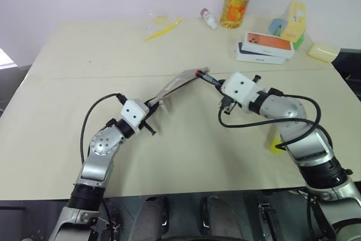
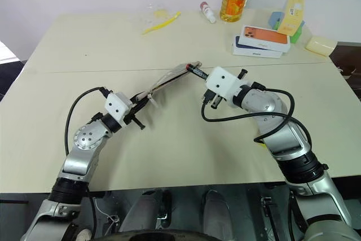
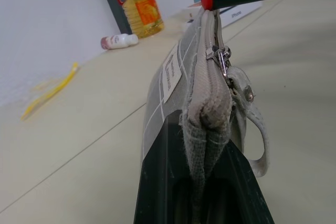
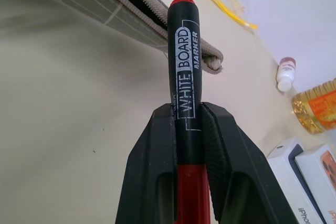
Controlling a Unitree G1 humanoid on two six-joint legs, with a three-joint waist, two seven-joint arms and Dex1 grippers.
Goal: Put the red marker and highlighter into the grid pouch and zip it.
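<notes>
- Your left gripper [image 1: 151, 107], centre-left of the head view, was clamped fully shut on the near end of the grid pouch [image 1: 179, 84], holding it lifted and tilted off the surface [image 1: 186, 156].
- Your right gripper [image 4: 188, 116] was closed on the red marker [image 4: 182, 72], right of centre in the head view. The fingers gripped the barrel and the black "WHITE BOARD MARKER" end pointed at the pouch's far end.
- The marker tip sat just at the far corner of the pouch. In the right wrist view the zipper looked open along the upper left of the frame.
- Step in hand, as I read it: inserting the marker. Nothing was inside yet.
- The next move calls for lining the marker up with the open slit and sliding it in lengthwise. The mouth looked narrow, so the tip could catch on the fabric edge.
- The highlighter [image 1: 276, 146] lay at the right of the head view, mostly hidden behind your right forearm, with just a bit of yellow showing.
- I couldn't tell how wide the opening gaped, or whether the tip was already touching the fabric.
- The zipper pull [image 3: 222, 59] showed near the gripped end in the left wrist view. Zipping was not yet started.
</notes>
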